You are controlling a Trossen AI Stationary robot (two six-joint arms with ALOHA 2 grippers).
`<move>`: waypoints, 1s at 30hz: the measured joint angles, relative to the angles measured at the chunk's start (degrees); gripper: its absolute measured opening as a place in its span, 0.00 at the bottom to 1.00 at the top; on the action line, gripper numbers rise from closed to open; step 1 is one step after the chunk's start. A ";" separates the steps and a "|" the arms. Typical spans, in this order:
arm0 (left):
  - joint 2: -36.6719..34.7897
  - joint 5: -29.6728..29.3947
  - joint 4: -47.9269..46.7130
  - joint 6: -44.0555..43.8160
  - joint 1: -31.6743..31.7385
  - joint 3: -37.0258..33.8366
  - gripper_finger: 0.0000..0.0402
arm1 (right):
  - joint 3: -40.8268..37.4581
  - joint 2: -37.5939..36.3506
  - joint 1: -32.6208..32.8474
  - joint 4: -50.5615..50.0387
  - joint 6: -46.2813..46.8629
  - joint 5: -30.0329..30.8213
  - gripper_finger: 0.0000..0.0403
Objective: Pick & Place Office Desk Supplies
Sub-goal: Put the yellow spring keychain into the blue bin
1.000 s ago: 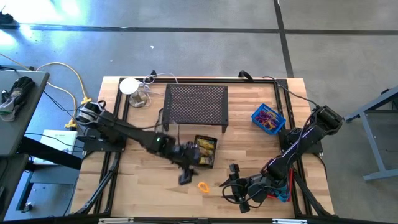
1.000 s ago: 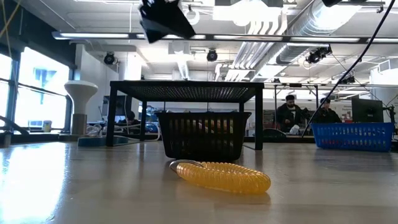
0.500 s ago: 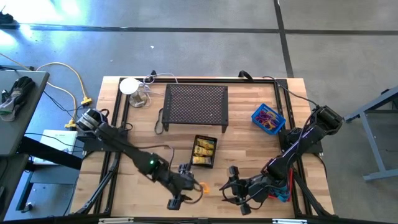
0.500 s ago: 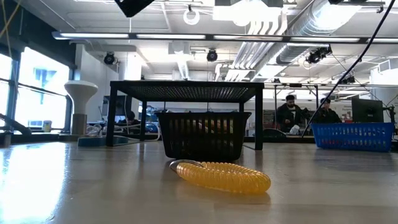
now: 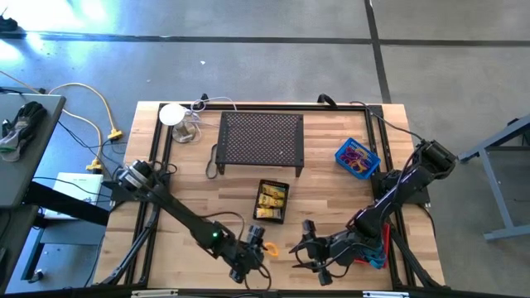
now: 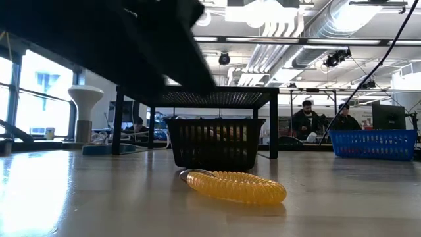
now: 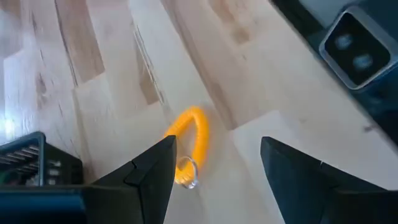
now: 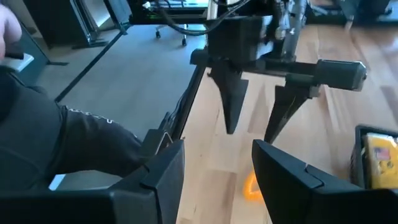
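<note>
left gripper [image 7: 214,158] open above orange coil ring [image 7: 189,134], right gripper [image 5: 308,248] near

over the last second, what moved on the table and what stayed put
The left gripper swung from beside the black basket toward the table's front edge, fingers open over the orange coil ring. Nothing was grasped. The ring, basket and right gripper stayed put.
</note>
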 joint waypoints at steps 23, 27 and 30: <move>7.77 6.49 4.40 -2.46 3.39 0.15 0.56 | 0.02 9.17 2.04 8.92 8.75 0.09 0.44; 9.74 5.56 4.76 -4.81 3.94 0.28 0.56 | 0.02 9.60 2.04 10.03 11.02 0.11 0.44; 10.39 7.49 4.53 -8.50 4.63 0.28 0.54 | 0.02 9.81 2.04 10.48 12.44 0.08 0.44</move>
